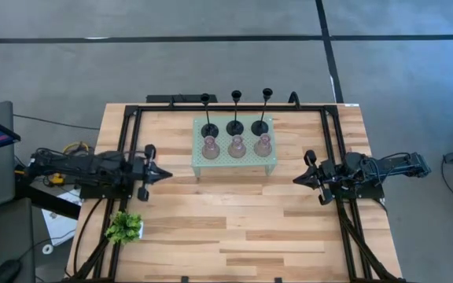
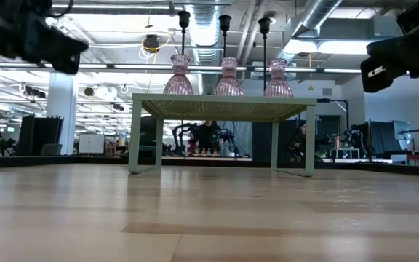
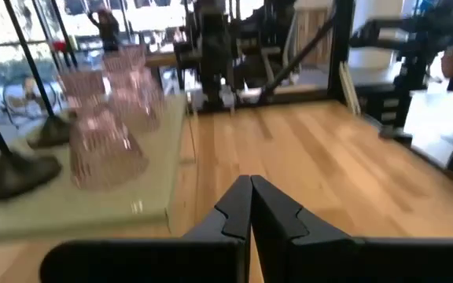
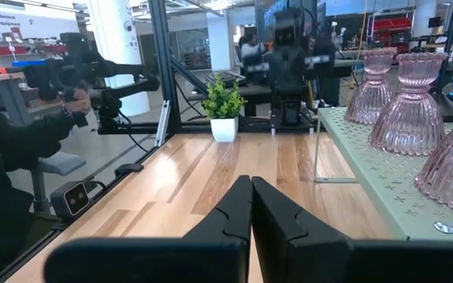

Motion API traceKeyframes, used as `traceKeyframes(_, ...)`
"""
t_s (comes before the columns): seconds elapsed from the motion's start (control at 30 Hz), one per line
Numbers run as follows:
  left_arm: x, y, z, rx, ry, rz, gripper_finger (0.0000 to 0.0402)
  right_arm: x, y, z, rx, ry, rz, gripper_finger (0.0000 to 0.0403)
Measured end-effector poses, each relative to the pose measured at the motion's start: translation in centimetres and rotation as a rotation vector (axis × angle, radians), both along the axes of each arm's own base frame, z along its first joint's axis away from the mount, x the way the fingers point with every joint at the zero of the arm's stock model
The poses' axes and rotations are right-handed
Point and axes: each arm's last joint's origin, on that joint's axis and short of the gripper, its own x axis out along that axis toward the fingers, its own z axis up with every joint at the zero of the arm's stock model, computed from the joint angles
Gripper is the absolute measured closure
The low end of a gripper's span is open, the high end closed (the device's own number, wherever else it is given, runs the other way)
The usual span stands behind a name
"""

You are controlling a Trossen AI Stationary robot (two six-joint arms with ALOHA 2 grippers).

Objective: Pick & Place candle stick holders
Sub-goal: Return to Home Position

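We find the pale green perforated stand [image 1: 198, 163] on the far middle of the wooden table [image 1: 234, 236], carrying 2 rows of 3. The 3 black candle stick holders [image 1: 235, 126] make the far row, upright on round bases with thin stems rising. The 3 pink glass candle stick holders [image 1: 236, 146] make the near row, each just in front of a black one. In the low view we see the pink ones upright along the stand's top, evenly spaced and apart from one another.

The left gripper [image 1: 162, 174] hovers off the stand's left end, pointing toward it. Its fingers are pressed together on nothing, as the left wrist view shows. The right gripper [image 1: 299, 180] hangs off the stand's right end, likewise pinched closed and empty. Neither touches the stand.

A small green plant [image 1: 124, 228] stands near the table's front left corner, well apart from the stand.
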Motion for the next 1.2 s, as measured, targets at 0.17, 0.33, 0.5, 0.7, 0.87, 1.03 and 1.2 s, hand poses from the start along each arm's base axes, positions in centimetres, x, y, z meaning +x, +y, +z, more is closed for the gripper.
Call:
traceKeyframes(0.17, 0.4, -0.1, -1.6, -0.043, 0.047, -0.005, 0.0394, 0.0, 0.0, 0.0, -0.004, -0.001, 0.0, 0.0403)
traceKeyframes(0.33, 0.4, -0.1, -1.6, -0.047, 0.047, -0.024, 0.0394, 0.0, 0.0, 0.0, -0.034, -0.007, 0.0, 0.0403)
traceKeyframes(0.5, 0.4, -0.1, -1.7, -0.045, 0.056, -0.024, 0.0394, 0.0, 0.0, 0.0, -0.071, -0.014, 0.0, 0.0403)
traceKeyframes(0.7, 0.4, -0.1, -2.6, -0.048, 0.152, -0.022, 0.0394, 0.0, 0.0, 0.0, -0.071, -0.014, 0.0, 0.0403)
traceKeyframes(0.87, 0.4, -0.1, -2.8, -0.043, 0.167, -0.027, 0.0394, 0.0, 0.0, 0.0, -0.071, -0.014, 0.0, 0.0403)
traceKeyframes(1.03, 0.4, -0.1, -2.8, -0.047, 0.168, -0.026, 0.0394, 0.0, 0.0, 0.0, -0.071, -0.014, 0.0, 0.0403)
traceKeyframes(1.2, 0.4, -0.1, -2.7, -0.046, 0.163, -0.026, 0.0394, 0.0, 0.0, 0.0, -0.071, -0.014, 0.0, 0.0403)
